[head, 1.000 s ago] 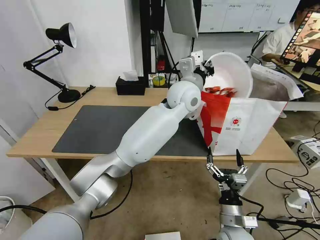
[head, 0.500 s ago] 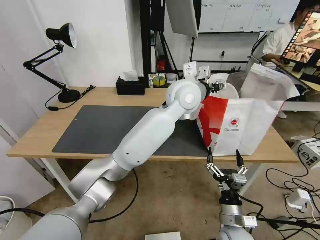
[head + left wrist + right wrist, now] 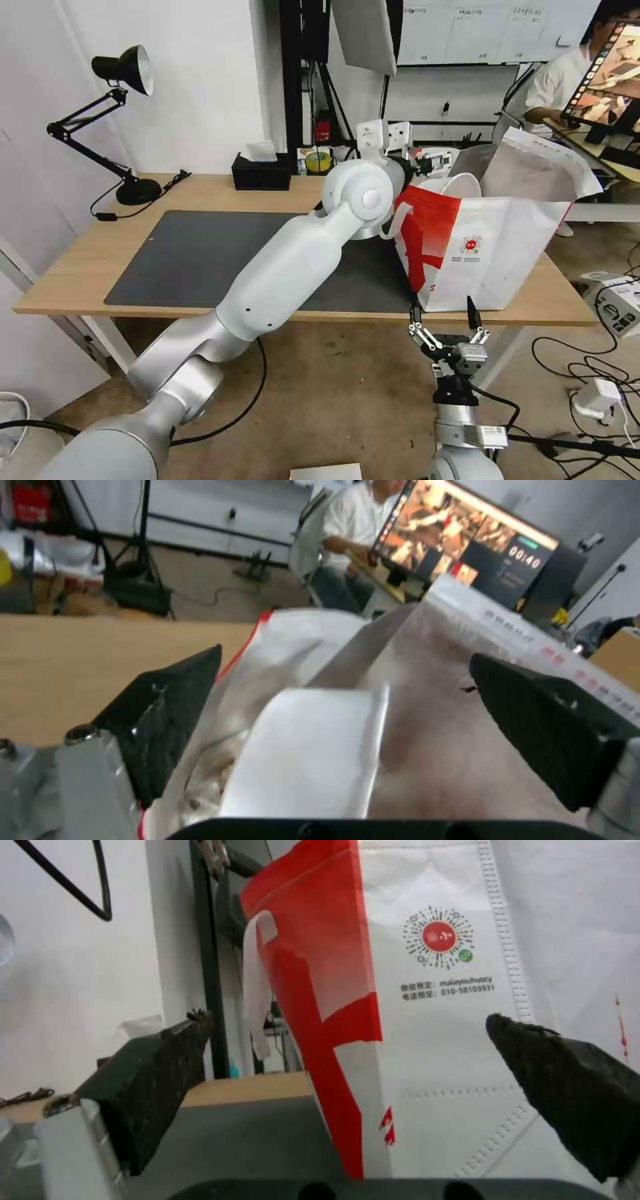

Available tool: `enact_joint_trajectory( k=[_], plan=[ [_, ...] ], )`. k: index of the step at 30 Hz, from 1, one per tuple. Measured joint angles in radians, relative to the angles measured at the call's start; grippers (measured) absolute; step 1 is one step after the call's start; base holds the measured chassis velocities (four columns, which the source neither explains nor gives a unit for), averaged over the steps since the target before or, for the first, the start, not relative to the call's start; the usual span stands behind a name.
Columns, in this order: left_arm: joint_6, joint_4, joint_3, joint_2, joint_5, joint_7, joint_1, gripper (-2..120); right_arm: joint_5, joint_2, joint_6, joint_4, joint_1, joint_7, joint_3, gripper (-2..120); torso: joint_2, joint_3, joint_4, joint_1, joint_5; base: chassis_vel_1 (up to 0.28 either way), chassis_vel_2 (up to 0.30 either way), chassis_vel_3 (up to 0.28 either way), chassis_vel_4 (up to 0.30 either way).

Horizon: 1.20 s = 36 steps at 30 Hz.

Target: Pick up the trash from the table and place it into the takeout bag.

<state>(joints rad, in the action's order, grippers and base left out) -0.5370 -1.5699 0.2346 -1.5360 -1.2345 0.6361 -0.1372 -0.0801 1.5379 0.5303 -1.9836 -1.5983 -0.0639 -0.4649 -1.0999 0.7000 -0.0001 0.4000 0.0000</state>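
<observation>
The red-and-white takeout bag (image 3: 493, 253) stands open at the right end of the table (image 3: 200, 190), partly on the dark mat (image 3: 200, 253). My left gripper (image 3: 427, 163) hovers over the bag's near-left rim. It is open (image 3: 353, 720), with the foil lining (image 3: 433, 730) below it and nothing held. A flat white shape (image 3: 313, 760) lies under the fingers; I cannot tell whether it is a bag handle or trash. Otherwise the trash is out of view. My right gripper (image 3: 443, 317) is open below the table's front edge, facing the bag's side (image 3: 433, 990).
A black tissue box (image 3: 261, 172) and a yellow tape roll (image 3: 318, 161) sit along the back edge. A black desk lamp (image 3: 137, 192) stands at the back left. Cables and a white adapter (image 3: 597, 399) lie on the floor to the right.
A second ago the left gripper held the white bowl tilted over the bag. The bowl has dropped into the bag, and the gripper now stands open, slightly further left.
</observation>
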Motion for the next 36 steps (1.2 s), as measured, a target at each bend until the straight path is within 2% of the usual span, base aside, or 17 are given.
enact_joint_trajectory(
  k=[2, 5, 10, 12, 13, 15, 16, 19, 24, 25, 34, 36],
  plan=[
    [0.017, -0.005, 0.0, 0.005, 0.019, -0.021, 0.0, 100, 0.001, 0.0, 0.0, -0.002, -0.001, 0.0, 0.0, 100, 0.0, 0.0, 0.0, 0.0, 0.0, 0.0, 0.0, 0.0, 0.0],
    [0.075, -0.013, -0.001, 0.029, 0.079, -0.1, -0.008, 100, 0.002, 0.001, -0.001, -0.006, -0.003, 0.0, 0.0, 100, 0.0, 0.0, 0.0, 0.0, 0.0, 0.0, 0.0, 0.0, 0.0],
    [0.118, -0.022, -0.009, 0.053, 0.132, -0.155, -0.019, 100, 0.002, 0.001, -0.001, -0.008, -0.005, 0.001, -0.001, 100, 0.0, 0.0, 0.0, 0.0, -0.0001, 0.0, 0.0, 0.0, 0.0],
    [0.169, -0.031, -0.018, 0.081, 0.196, -0.211, -0.032, 100, 0.003, 0.001, -0.001, -0.009, -0.005, 0.002, -0.001, 100, 0.0, 0.0, 0.0, 0.0, -0.0001, 0.0, 0.0, 0.0, 0.0],
    [0.169, -0.031, -0.018, 0.081, 0.196, -0.211, -0.032, 100, 0.003, 0.001, -0.001, -0.009, -0.005, 0.002, -0.001, 100, 0.0, 0.0, 0.0, 0.0, -0.0001, 0.0, 0.0, 0.0, 0.0],
    [0.222, -0.036, -0.029, 0.116, 0.25, -0.263, -0.046, 100, 0.004, 0.0, -0.002, -0.009, -0.004, 0.002, -0.001, 100, 0.0, 0.0, 0.0001, 0.0, -0.0001, 0.0, 0.0, 0.0, 0.0],
    [0.222, -0.036, -0.029, 0.116, 0.25, -0.263, -0.046, 100, 0.004, 0.0, -0.002, -0.009, -0.004, 0.002, -0.001, 100, 0.0, 0.0, 0.0001, 0.0, -0.0001, 0.0, 0.0, 0.0, 0.0],
    [0.298, -0.047, -0.054, 0.169, 0.315, -0.323, -0.068, 100, 0.005, -0.003, -0.002, -0.007, -0.003, 0.002, -0.001, 100, 0.0, 0.0, 0.0002, 0.0, -0.0002, 0.0, 0.0, 0.0, 0.0],
    [0.351, -0.065, -0.079, 0.208, 0.351, -0.352, -0.094, 100, 0.007, -0.005, -0.003, -0.002, 0.001, 0.003, -0.001, 100, 0.0, 0.0, 0.0002, 0.0, -0.0002, 0.0, 0.0, 0.0, 0.0],
    [0.373, -0.08, -0.097, 0.234, 0.366, -0.365, -0.116, 100, 0.008, -0.007, -0.003, 0.001, 0.004, 0.003, 0.001, 100, 0.0, 0.0, 0.0002, 0.0, -0.0002, 0.0, 0.0, 0.0, 0.0],
    [0.434, -0.149, -0.182, 0.337, 0.409, -0.401, -0.219, 100, 0.015, -0.016, -0.005, 0.017, 0.019, 0.004, 0.011, 100, 0.0, 0.0, 0.0002, 0.0, -0.0002, 0.0, 0.0, 0.0, 0.0],
    [0.436, -0.152, -0.186, 0.341, 0.41, -0.402, -0.224, 100, 0.016, -0.016, -0.005, 0.018, 0.019, 0.004, 0.012, 100, 0.0, 0.0, 0.0001, 0.0, -0.0002, 0.0, 0.0, 0.0, 0.0]
  ],
)
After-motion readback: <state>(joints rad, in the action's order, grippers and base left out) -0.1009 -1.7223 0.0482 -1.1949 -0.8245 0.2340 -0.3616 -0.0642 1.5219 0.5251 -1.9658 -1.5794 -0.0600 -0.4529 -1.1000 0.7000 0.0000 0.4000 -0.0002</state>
